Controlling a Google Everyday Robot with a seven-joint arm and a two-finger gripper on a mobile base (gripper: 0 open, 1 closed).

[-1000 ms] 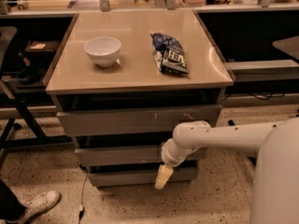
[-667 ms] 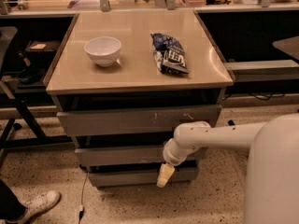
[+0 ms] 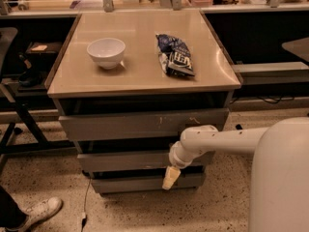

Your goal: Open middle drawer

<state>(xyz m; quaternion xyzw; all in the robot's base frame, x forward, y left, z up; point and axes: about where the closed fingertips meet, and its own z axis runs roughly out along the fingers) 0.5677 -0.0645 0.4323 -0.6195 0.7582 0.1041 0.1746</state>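
Moved since a second ago: hardly anything. The gripper [image 3: 169,178] hangs at almost the same spot, while the robot's white body [image 3: 282,178] bulks a little further into the right of the view. The drawers sit just as they did.
Gripper now: its cream tip points down in front of the dark gap under the middle drawer [image 3: 120,161], right of centre, and overlaps the top edge of the bottom drawer [image 3: 140,183]. Open or closed, I cannot tell.
Middle drawer: it is the second of three grey fronts under the tabletop [image 3: 135,79], below the scratched top drawer [image 3: 140,124]. The front is plain with no handle, and it looks shut or very nearly so.
Step in hand: by my read, finding a purchase on that front's lower lip before the pull.
Doing it well: with no handle, the gap beneath is the place to catch. Hook the lip only, then draw straight back toward the robot, level. The hold sits off-centre, so a slow pull should keep the drawer from skewing.
Risk: slipping off the lip, or dragging the bottom drawer along.
On top: a white bowl [image 3: 106,52] on the left and a blue snack bag [image 3: 175,56] on the right, well apart, neither involved.
Writing: there is white lettering on the bag, but not clear enough to read. Nothing shows on the bowl or the drawer fronts.
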